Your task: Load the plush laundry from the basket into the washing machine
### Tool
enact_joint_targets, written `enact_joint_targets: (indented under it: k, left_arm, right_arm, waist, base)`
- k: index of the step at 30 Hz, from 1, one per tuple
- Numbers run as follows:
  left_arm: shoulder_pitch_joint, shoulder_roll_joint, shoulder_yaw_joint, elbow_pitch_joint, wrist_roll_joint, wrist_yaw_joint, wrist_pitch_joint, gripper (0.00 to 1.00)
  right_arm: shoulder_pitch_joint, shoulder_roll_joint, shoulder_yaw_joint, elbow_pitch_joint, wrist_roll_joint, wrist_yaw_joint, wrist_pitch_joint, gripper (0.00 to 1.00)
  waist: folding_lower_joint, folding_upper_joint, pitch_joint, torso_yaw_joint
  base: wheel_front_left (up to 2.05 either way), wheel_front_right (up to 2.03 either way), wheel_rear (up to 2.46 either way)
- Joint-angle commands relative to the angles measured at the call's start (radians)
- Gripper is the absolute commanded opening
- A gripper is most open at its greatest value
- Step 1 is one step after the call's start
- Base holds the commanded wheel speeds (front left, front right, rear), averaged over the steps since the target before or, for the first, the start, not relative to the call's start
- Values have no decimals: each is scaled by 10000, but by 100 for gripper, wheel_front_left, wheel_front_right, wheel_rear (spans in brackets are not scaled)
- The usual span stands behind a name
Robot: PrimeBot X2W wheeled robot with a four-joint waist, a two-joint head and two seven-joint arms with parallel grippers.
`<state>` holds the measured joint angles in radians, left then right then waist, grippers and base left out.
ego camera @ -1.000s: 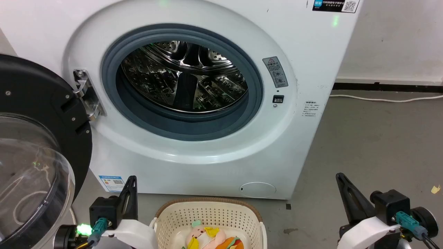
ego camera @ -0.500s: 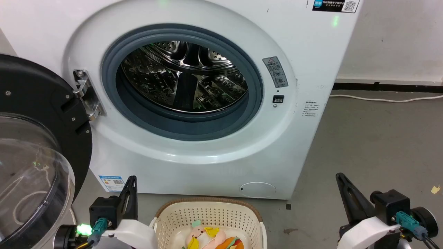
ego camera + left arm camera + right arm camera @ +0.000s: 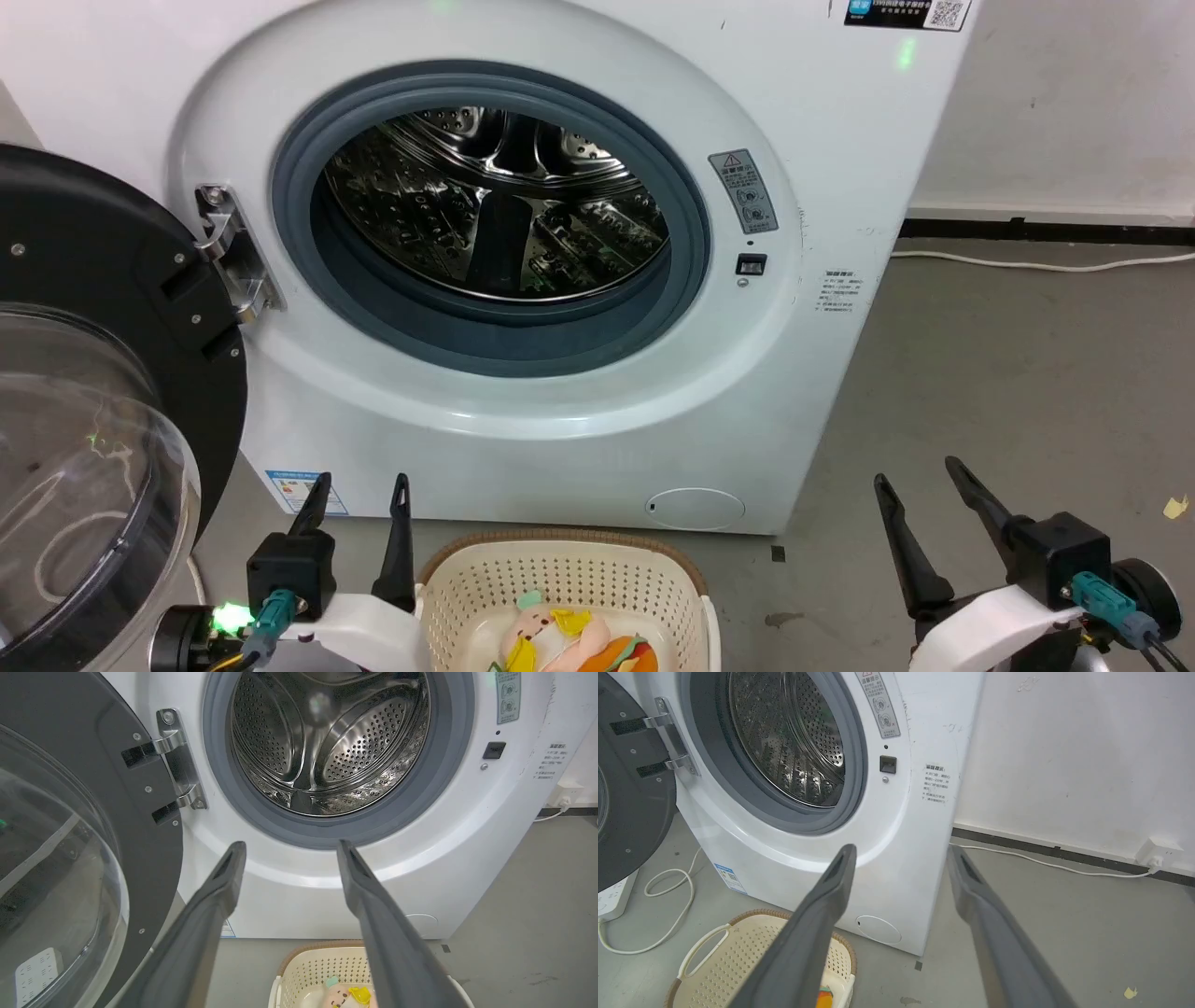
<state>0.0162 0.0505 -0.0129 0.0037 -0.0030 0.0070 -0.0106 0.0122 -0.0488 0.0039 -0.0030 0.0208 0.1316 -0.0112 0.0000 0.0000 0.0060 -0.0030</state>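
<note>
The white washing machine [image 3: 579, 439] stands with its black-framed bubble door [image 3: 84, 401] swung open to the left, baring the empty steel drum [image 3: 495, 205]. On the floor before it sits the cream basket [image 3: 560, 583] holding the pink-beige doll [image 3: 546, 635] in yellow and the orange striped plush [image 3: 621, 658]. My left gripper [image 3: 359, 485] is open just left of the basket, nothing between its fingers. My right gripper [image 3: 915, 471] is open over the floor to the right. The doll [image 3: 343, 994] peeks out beside my left fingers [image 3: 369, 905].
The open door [image 3: 70, 835] juts out at the left near my left arm. A white cable [image 3: 658, 905] loops on the floor to a power strip [image 3: 612, 900]; another cable [image 3: 1045, 863] runs along the wall to a socket [image 3: 1157, 851].
Both grippers have gone from shut to open, their fingers spread apart. The basket, toys and washer have not moved.
</note>
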Motion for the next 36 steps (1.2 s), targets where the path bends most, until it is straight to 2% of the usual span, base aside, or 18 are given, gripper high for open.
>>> enact_joint_targets:
  k: [1, 22, 36]
  left_arm:
    - [-19, 1, -25, -64, 2, 34, -83, 100]
    - [-606, 344, -315, 295, 38, -30, -521, 100]
    - [-1369, 794, -628, 1457, 44, -302, -813, 100]
  right_arm:
    - [3, -1, -10, -21, 143, -1, -87, 100]
    - [-498, -3, 1, -237, 911, -2, -524, 100]
    - [-840, -5, 124, -384, 1556, -3, -815, 100]
  waist:
    - [0, 0, 24, -13]
    - [0, 0, 1386, -727]
    - [0, 0, 2588, -1339]
  base:
    - [0, 0, 0]
    - [0, 0, 0]
    - [0, 0, 0]
